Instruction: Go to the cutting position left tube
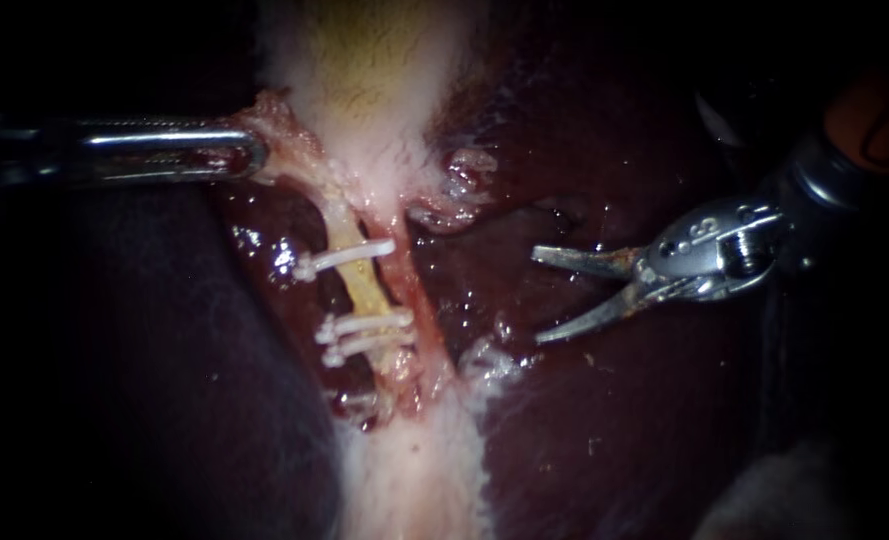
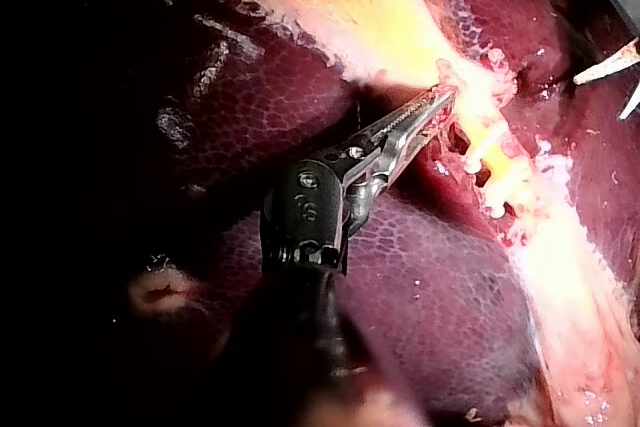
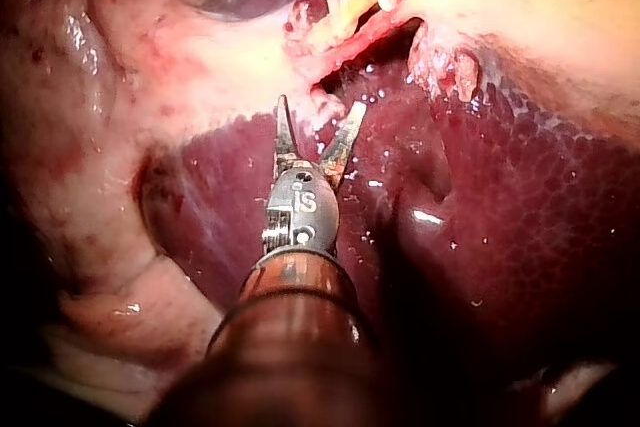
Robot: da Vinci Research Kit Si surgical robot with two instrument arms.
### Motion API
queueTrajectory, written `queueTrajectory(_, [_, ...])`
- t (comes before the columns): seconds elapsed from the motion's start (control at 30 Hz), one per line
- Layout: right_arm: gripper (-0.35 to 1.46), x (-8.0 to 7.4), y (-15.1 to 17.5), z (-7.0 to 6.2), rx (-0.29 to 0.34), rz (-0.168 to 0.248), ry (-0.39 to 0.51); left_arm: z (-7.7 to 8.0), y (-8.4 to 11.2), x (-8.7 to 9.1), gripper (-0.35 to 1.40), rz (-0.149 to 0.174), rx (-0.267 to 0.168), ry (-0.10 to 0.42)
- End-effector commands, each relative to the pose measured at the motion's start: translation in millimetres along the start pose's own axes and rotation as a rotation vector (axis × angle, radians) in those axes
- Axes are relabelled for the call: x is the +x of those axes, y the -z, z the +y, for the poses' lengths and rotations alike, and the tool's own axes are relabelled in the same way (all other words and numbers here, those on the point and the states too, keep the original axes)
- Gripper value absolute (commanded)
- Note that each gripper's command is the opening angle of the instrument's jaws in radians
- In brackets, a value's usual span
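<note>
In the endoscope view the left instrument (image 1: 256,155) comes in level from the left, and its jaws are closed on a flap of pale tissue (image 1: 282,130) at the narrow end of the gallbladder (image 1: 374,60). Below this the yellowish left tube (image 1: 364,290) runs downward with 3 white clips (image 1: 349,257) across it, 1 higher and 2 close together lower. A red tube (image 1: 416,290) lies just beside it on the right. The right instrument (image 1: 536,297) has its jaws spread wide with nothing between them. It is over the dark liver (image 1: 604,430), to the right of both tubes and apart from them. In the left wrist view the toothed jaws lie together with their tip in the pale tissue, near the clipped tube. In the right wrist view the spread jaws stand over the liver, and the clipped tube is ahead of them, not touching.
</note>
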Motion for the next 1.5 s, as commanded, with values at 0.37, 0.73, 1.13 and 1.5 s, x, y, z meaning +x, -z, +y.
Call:
queueTrajectory(0.37, [1.45, 1.9, -7.2, -1.3, 0.118, 0.034, 0.006, 0.3, -0.3, -0.2, -0.35, 0.001, 0.004, -0.002])
queueTrajectory(0.73, [1.45, 2.6, -12.6, -0.9, 0.151, 0.031, 0.022, 0.5, -0.3, -0.3, -0.35, 0.001, 0.005, -0.002])
queueTrajectory(1.13, [1.45, 0.9, -13.7, 1.7, 0.147, 0.027, 0.020, 0.7, -0.3, -0.3, -0.35, 0.001, 0.003, -0.003])
queueTrajectory(1.5, [1.45, 2.4, -17.1, 2.7, 0.174, 0.034, 0.002, 0.9, -0.4, -0.3, -0.35, 0.002, 0.005, -0.003])
